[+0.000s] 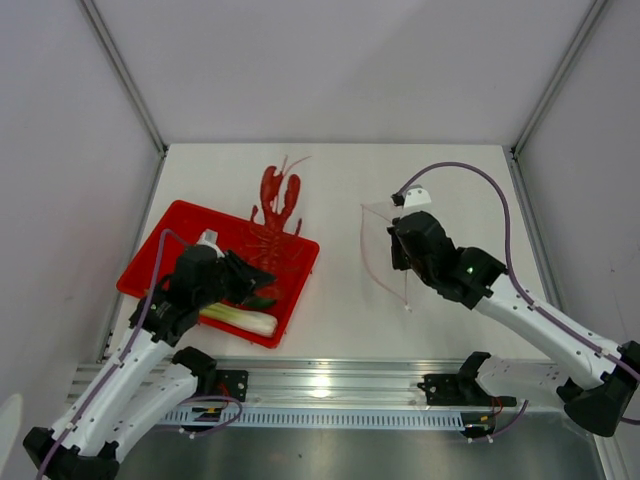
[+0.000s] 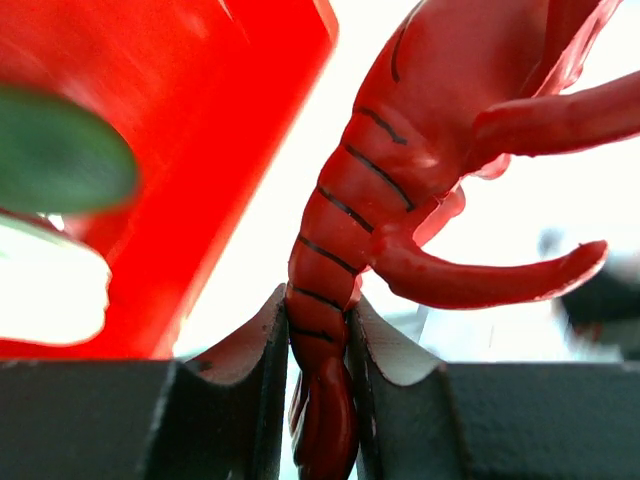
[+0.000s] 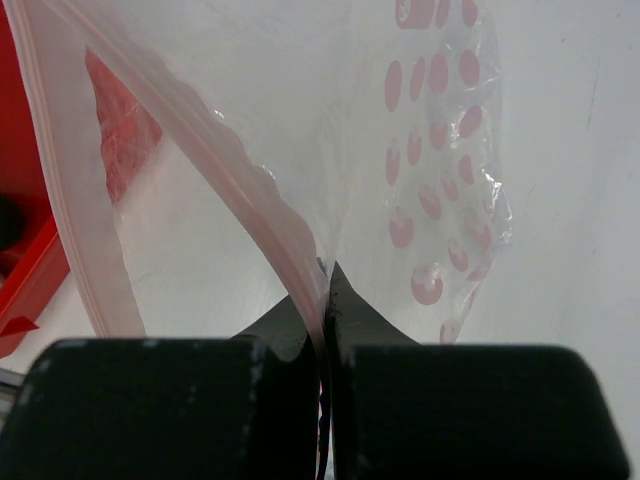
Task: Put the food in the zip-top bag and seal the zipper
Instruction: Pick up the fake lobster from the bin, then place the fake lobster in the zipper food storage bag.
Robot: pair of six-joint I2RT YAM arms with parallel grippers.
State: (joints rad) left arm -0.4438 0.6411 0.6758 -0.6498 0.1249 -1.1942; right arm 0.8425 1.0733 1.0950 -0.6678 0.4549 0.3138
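Observation:
The red lobster [image 1: 281, 192] is held up over the far rim of the red tray [image 1: 160, 250], claws pointing away. My left gripper [image 1: 248, 270] is shut on its tail; in the left wrist view the striped tail [image 2: 325, 300] sits pinched between the fingers [image 2: 250, 360]. The dark-green fruit [image 1: 262, 301] and the leek [image 1: 240, 320] lie in the tray beside that gripper. The clear zip-top bag [image 1: 381, 240] is held up above the table to the right. My right gripper [image 3: 325, 285] is shut on one lip of the pink zipper [image 3: 235, 170]; the other lip [image 3: 75, 200] hangs apart, so the mouth gapes.
The fruit [image 2: 60, 150] and leek [image 2: 50, 290] show blurred at the left of the left wrist view. The tray's corner [image 3: 30, 260] lies left of the bag. Enclosure walls and metal posts [image 1: 125, 75] border the white table. A metal rail [image 1: 330, 385] runs along the near edge.

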